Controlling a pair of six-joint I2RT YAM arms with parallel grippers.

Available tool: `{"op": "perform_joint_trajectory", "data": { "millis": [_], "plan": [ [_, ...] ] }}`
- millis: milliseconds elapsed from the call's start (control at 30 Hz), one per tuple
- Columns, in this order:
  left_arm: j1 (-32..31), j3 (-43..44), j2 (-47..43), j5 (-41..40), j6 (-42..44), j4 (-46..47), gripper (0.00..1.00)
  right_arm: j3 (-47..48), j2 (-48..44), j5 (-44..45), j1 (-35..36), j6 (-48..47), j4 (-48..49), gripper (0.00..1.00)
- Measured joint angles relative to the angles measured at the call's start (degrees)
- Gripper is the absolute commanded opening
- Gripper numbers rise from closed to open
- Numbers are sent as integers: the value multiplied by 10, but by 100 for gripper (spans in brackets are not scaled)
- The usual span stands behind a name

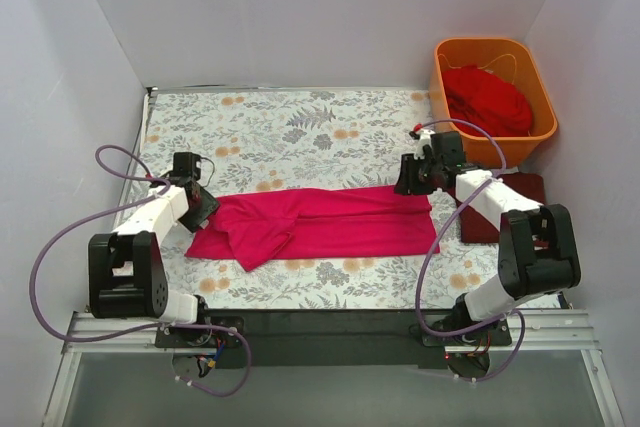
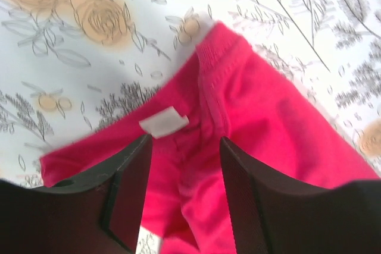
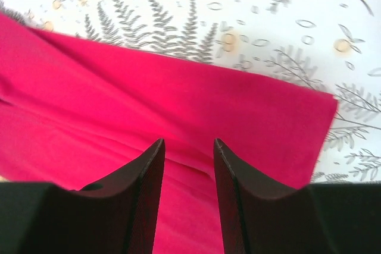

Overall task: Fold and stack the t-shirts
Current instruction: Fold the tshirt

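The magenta-pink t-shirt [image 1: 320,225] lies folded lengthwise in a long strip across the floral cloth. My left gripper [image 1: 203,204] is open at its left, collar end; in the left wrist view [image 2: 186,147] its jaws straddle the collar fabric [image 2: 238,105] below a white label [image 2: 164,122]. My right gripper [image 1: 411,183] is open at the strip's far right corner; in the right wrist view [image 3: 188,147] its jaws stand just over the pink fabric [image 3: 178,99]. A scarlet t-shirt [image 1: 490,97] lies bunched in the orange tub. A folded maroon t-shirt [image 1: 492,217] lies beneath the right forearm.
The orange plastic tub [image 1: 543,97] stands at the back right. The grey floral-print cloth [image 1: 300,127] covers the table. White walls close in the back and both sides. The arm bases and purple cables sit at the near edge.
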Motion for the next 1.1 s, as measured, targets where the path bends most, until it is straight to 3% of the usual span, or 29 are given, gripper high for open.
{"op": "perform_joint_trajectory", "data": {
  "millis": [200, 700, 867, 1000, 1100],
  "plan": [
    [24, 7, 44, 2, 12, 41, 40, -31, -1, -10, -48, 25, 20, 44],
    [24, 40, 76, 17, 36, 88, 36, -31, 5, -5, -80, 41, 52, 43],
    [24, 41, 96, 20, 42, 94, 22, -37, 26, -5, -88, 46, 61, 43],
    [24, 44, 106, 17, 50, 93, 0, -45, 43, -6, -92, 50, 68, 43],
    [24, 63, 111, 3, 59, 87, 0, -51, 56, -6, -96, 53, 69, 43]
  ]
}}
